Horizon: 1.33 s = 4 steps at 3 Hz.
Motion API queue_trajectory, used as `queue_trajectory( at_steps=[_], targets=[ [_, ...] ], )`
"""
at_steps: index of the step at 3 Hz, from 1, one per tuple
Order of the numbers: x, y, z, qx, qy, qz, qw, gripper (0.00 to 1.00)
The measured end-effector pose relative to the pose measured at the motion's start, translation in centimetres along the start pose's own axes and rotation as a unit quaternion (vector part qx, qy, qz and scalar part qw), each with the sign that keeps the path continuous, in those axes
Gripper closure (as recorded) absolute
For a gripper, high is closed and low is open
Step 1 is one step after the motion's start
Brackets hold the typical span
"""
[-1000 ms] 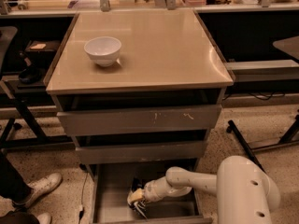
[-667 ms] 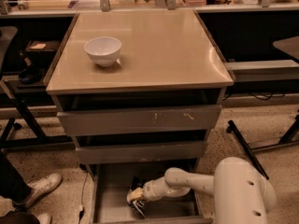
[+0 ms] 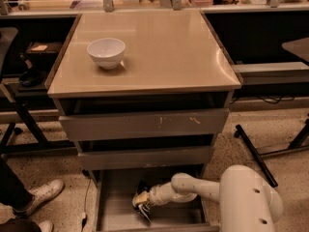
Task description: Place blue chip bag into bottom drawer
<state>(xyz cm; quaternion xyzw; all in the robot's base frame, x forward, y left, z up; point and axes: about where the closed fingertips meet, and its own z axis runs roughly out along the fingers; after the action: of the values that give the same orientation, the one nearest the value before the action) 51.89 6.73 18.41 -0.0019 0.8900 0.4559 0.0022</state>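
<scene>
The bottom drawer (image 3: 120, 197) is pulled open below the cabinet, its flat grey floor showing. My white arm reaches into it from the lower right. My gripper (image 3: 143, 200) is low inside the drawer, left of centre, just above the floor. A small dark crumpled thing with a pale patch sits at the gripper's tip; it looks like the blue chip bag (image 3: 142, 197), mostly hidden by the gripper.
A white bowl (image 3: 106, 52) stands on the tan cabinet top (image 3: 159, 52), at the left. The scratched upper drawer (image 3: 145, 123) and the middle drawer (image 3: 145, 157) are nearly closed. A person's white shoe (image 3: 41, 195) is on the floor at the left. Black table legs (image 3: 256, 153) stand on the right.
The arm has shifted slightly left and down inside the bottom drawer; the gripper sits a little lower over the drawer floor. The bowl and the drawers have not moved.
</scene>
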Motion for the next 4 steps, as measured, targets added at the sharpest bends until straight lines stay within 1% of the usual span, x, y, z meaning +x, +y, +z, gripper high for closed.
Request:
queue_trajectory(
  at_steps=[1,4],
  targets=[
    [-0.01,0.0,0.0,0.0,0.0,0.0,1.0,0.82],
    [0.0,0.0,0.01,0.0,0.0,0.0,1.0,0.12]
  ],
)
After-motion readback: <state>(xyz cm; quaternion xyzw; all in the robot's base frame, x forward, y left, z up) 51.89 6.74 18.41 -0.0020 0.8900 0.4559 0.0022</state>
